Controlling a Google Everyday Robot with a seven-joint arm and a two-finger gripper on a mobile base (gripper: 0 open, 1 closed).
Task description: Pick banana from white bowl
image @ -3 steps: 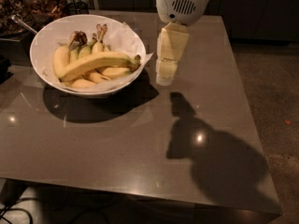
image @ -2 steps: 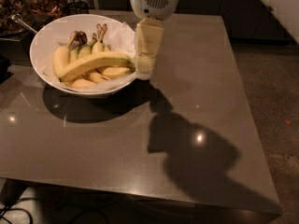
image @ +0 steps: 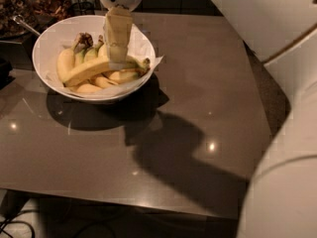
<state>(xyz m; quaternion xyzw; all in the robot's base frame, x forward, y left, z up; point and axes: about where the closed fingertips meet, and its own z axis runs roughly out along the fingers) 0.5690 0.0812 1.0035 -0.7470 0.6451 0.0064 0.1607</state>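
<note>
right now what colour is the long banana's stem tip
Dark brownish, in the camera view; the gripper is over the banana in the white bowl.

I see the cream-coloured gripper (image: 118, 57) hanging over the wide round white bowl (image: 43, 37), which is lined with white crinkled paper (image: 154, 63). The long curved banana (image: 89, 69) is deep yellow, greenish near its dark brown tip. The glossy tabletop (image: 208, 73) is grey-brown.

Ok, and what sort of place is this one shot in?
Probably a kitchen or snack area: a grey table holds a white bowl of short bananas, with dishes of food behind it at top left. The claw hangs over the bowl, at the long banana.
</note>
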